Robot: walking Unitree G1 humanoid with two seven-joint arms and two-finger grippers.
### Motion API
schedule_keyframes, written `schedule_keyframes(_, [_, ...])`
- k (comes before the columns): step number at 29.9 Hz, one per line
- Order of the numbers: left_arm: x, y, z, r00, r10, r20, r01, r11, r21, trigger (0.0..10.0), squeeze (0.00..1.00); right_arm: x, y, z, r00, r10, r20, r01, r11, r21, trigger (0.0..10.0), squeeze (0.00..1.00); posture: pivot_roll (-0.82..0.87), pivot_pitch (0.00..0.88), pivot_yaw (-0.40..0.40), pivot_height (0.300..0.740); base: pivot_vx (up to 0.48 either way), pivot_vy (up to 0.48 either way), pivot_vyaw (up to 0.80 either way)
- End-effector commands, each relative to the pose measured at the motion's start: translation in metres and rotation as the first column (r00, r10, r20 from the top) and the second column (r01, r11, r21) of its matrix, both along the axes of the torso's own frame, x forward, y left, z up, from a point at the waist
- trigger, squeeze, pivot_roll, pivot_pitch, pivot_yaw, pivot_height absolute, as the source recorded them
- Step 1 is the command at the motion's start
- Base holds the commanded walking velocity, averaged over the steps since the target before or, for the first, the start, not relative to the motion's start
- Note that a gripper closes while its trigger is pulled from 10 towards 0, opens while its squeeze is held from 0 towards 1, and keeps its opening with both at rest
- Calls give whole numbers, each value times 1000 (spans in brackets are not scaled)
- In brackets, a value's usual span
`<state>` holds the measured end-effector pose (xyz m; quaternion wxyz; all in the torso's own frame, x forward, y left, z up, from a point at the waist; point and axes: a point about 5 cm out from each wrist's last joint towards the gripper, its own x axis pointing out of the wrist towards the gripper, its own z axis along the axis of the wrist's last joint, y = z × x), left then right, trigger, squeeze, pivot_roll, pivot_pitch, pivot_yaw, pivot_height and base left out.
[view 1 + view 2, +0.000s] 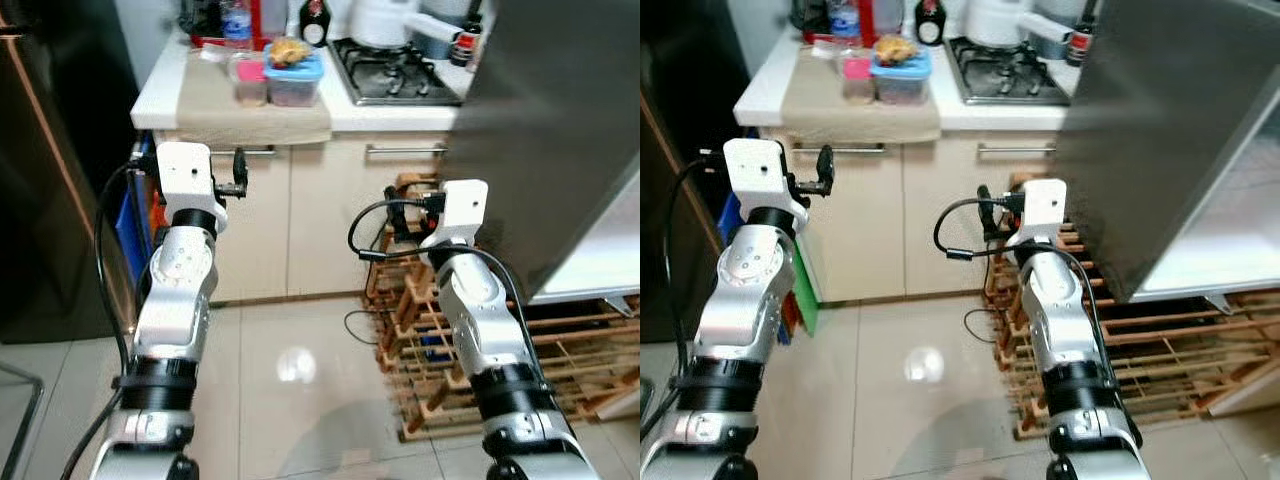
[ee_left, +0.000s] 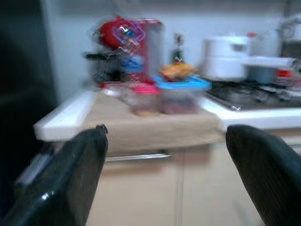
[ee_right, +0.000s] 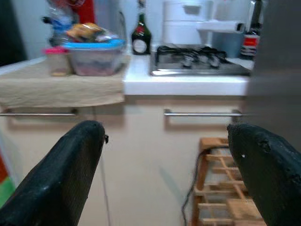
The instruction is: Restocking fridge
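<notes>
On the white counter (image 1: pixel 160 85) lies a beige cloth (image 1: pixel 215 112). A blue-lidded food box (image 1: pixel 293 82) with a snack on top and a small pink-lidded jar (image 1: pixel 249 80) stand on it. A grey fridge door (image 1: pixel 550 130) stands open at the right. Both arms are raised in front of the cabinets, short of the counter. My left gripper (image 2: pixel 164 136) is open, its fingers framing the jar and box from a distance. My right gripper (image 3: pixel 167 132) is open too, facing the cabinet handle (image 3: pixel 202 113) below the stove.
A gas stove (image 1: pixel 395 72), a white pot (image 1: pixel 385 20) and bottles (image 1: pixel 314 22) sit at the counter's back. A wooden wine rack (image 1: pixel 560 360) stands on the floor at the right, under the fridge door. A tall dark appliance (image 1: pixel 50 150) is at the left.
</notes>
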<state>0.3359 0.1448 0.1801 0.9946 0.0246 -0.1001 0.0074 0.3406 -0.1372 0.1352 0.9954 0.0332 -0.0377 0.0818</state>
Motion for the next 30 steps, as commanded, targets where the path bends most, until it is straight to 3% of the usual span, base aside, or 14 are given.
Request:
schedule_keyframes(1, [-1, 4, -3, 1000, 20, -15, -19, 1000, 3, 10000, 0, 0, 0, 2, 1000, -6, 14, 6, 1000, 16, 10000, 0, -51, 31, -48, 740, 480, 0, 0])
schedule_keyframes(11, [-1, 4, -3, 1000, 27, -12, -27, 1000, 5, 10000, 0, -2, 4, 1, 1000, 12, 16, -12, 1000, 0, 10000, 0, -48, 38, -51, 740, 480, 0, 261])
schedule_keyframes(16, [-2, 5, 2, 1000, 28, 14, -28, 999, 15, 10000, 0, -5, 13, 6, 995, 81, 55, -81, 997, -1, 10000, 0, -47, 40, -49, 740, 480, 0, 0])
schedule_keyframes(24, [-2, 3, 5, 999, 20, 31, -20, 1000, 11, 10000, 0, -3, 10, 9, 996, 60, 68, -62, 998, 20, 10000, 0, -44, 38, -50, 740, 480, 0, 479])
schedule_keyframes(30, [-6, -10, 36, 981, -72, 180, 56, 994, 92, 10000, 0, -4, 12, 28, 985, 61, 162, -62, 998, 0, 10000, 0, -43, 34, -52, 740, 480, 0, 0])
